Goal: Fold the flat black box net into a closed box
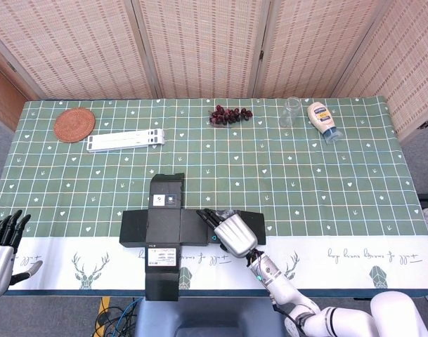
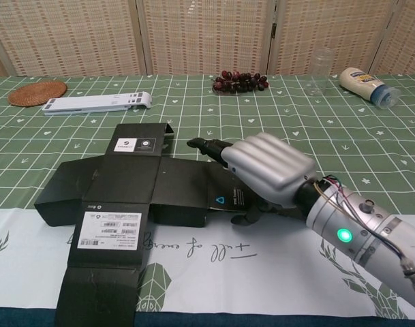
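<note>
The black box net [image 1: 164, 228] lies flat near the front edge of the table [image 1: 340, 182], in the lower middle of the head view, shaped like a cross. One arm runs from the far side toward the camera, overhanging the table's front edge; the other runs left to right. A white label [image 2: 112, 230] sits on the near panel.

The right hand [image 1: 232, 232] lies palm down over the right-hand panel of the net, fingers stretched toward the net's centre, thumb beside the panel's near edge; it grasps nothing. The left hand [image 1: 3, 246] shows at the lower left edge of the head view, off the table, fingers straight and apart, empty.

Along the far side stand a round woven coaster [image 1: 74, 125], a white folding stand [image 1: 126, 140], grapes [image 1: 230, 114], a clear glass [image 1: 292, 111] and a squeeze bottle [image 1: 322, 121].
</note>
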{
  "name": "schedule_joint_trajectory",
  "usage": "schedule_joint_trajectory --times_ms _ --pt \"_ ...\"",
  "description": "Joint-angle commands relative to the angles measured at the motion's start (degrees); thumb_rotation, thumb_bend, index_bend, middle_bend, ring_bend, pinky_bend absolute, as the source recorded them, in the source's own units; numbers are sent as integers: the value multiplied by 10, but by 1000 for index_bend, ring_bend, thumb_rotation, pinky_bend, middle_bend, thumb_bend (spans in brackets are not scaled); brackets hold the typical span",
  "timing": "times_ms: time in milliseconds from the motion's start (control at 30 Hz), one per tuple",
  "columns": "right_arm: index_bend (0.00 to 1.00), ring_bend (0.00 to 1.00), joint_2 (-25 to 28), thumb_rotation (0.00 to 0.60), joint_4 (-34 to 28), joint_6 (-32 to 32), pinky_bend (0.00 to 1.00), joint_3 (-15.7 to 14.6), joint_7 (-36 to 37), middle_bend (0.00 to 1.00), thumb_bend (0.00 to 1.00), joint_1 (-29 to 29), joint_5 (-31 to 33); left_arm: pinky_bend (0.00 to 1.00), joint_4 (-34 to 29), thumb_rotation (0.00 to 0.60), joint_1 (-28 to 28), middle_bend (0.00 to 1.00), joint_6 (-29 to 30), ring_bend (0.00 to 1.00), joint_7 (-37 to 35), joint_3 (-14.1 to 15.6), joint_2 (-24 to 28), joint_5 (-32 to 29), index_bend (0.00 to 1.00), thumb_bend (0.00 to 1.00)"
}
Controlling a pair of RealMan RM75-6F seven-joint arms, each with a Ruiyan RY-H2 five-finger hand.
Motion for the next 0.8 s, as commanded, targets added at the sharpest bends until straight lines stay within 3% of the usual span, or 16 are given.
schedule_joint_trajectory --times_ms 33,233,500,667,800 --pt "25 774 -24 600 27 8 1000 2 -9 145 156 7 -3 80 2 600 0 0 -1 0 -3 0 0 -1 0 142" --pt "114 779 -57 600 90 27 1000 -3 4 186 359 24 -34 80 7 600 2 0 1 0 -12 -1 1 -2 0 142" --pt "389 843 -74 600 142 57 1000 5 42 349 661 52 -69 80 10 600 8 0 6 0 -21 0 5 -4 0 142" --pt "532 905 -71 600 160 87 1000 15 62 499 701 78 -99 80 10 600 10 0 9 0 -25 1 6 -2 0 142" --pt "608 930 -54 600 139 109 1000 39 78 573 704 95 -105 80 8 600 12 0 13 0 -27 1 8 1 0 142"
